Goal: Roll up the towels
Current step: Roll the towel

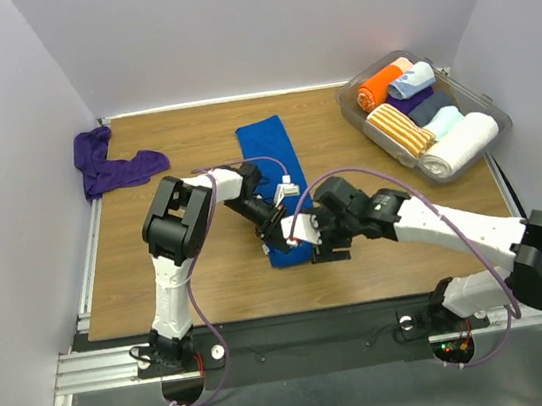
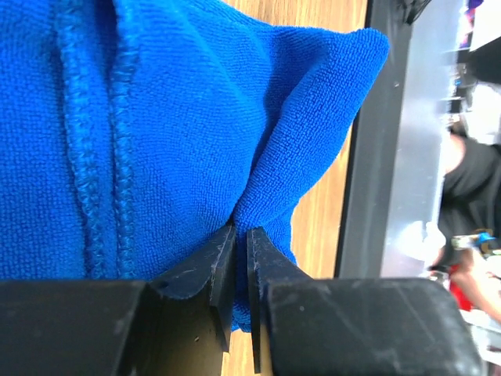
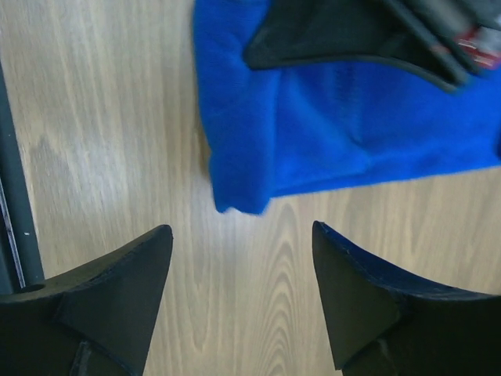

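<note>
Brown wood made up the table (image 1: 195, 163), with plain pale walls (image 1: 256, 23) around it. The left gripper (image 2: 241, 235) was pinched tight on a fold of the blue towel (image 2: 180, 117) — its two black jaws were almost together, with only a thin bit of cloth between them. The cloth bunched up and puffed out just past the tips, and a sewn edge ran along it off to one side. From above, this gripper was at the near end of the towel. The rest of the blue strip lay flat, stretching away from the gripper toward the far wall.

Just beside it was the right gripper (image 3: 241, 227). Its fingers stood apart and held nothing — only bare wood showed between them. The blue towel's corner lay just ahead of the tips, not touching them.

Far past the left gripper, in the back corner on its side, the purple towel (image 1: 109, 165) lay in a crumpled heap, not rolled. Well past the right gripper, on its side, sat a clear bin (image 1: 496, 116) with rolled cloths in it, like an orange roll (image 1: 374, 89), a striped roll (image 1: 400, 131) and a white roll (image 1: 460, 144).
</note>
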{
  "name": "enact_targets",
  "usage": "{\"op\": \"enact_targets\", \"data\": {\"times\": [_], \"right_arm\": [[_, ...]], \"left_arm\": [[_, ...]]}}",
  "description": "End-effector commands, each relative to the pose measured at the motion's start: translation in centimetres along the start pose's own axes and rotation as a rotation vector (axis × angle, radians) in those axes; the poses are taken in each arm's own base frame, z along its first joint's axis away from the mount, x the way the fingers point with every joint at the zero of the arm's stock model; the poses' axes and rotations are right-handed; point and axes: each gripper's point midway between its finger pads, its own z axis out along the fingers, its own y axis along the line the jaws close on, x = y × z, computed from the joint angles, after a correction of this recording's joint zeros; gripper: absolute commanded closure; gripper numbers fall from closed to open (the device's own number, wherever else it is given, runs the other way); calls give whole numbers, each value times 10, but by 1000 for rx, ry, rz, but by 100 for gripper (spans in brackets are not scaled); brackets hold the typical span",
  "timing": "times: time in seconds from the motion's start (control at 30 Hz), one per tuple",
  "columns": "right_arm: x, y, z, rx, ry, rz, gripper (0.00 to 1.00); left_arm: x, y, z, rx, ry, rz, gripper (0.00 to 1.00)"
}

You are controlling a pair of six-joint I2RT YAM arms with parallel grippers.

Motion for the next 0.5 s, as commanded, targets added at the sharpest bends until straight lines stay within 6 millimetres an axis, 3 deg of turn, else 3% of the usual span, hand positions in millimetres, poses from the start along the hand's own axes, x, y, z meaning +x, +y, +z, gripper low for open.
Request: {"op": "enact_targets", "data": {"times": [0.0,0.2,0.47], "right_arm": [[-25,-13,19,79,-66,-96,20],[-20,1,49,61,-64,-187,20],[-17,10,75,0,-71,-200,30]], "left_arm": [[9,32,0,-80,58,28,79],[5,41,-4,-96,54,25,79],[3,48,-7,-91,44,12,78]]}}
